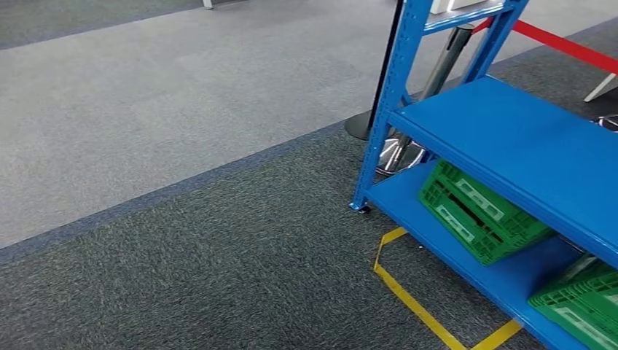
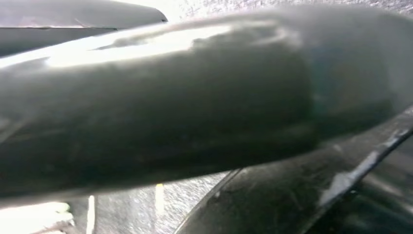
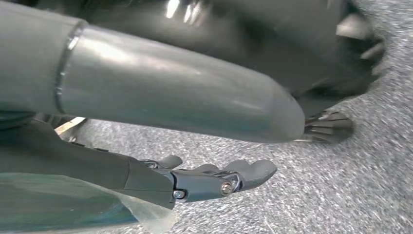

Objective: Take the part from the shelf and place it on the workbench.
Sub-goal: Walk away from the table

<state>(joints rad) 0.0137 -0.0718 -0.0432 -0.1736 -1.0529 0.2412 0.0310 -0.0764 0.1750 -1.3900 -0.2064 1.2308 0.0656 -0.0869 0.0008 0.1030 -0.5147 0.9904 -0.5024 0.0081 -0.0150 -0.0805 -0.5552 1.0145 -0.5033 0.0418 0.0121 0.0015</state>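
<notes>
Apparently still approaching: a blue shelf [image 1: 510, 138] stands at two o'clock, green crates [image 1: 477, 211] beneath. Right hand [image 3: 204, 178] fingers extended, holding nothing; left hand's fingers cannot be told. Next, face the shelf.

head: high, looking down at carpet [image 1: 218, 240] and blue shelf [image 1: 510, 138] | wrists: very close, aimed floorward | shared: grey carpet
</notes>
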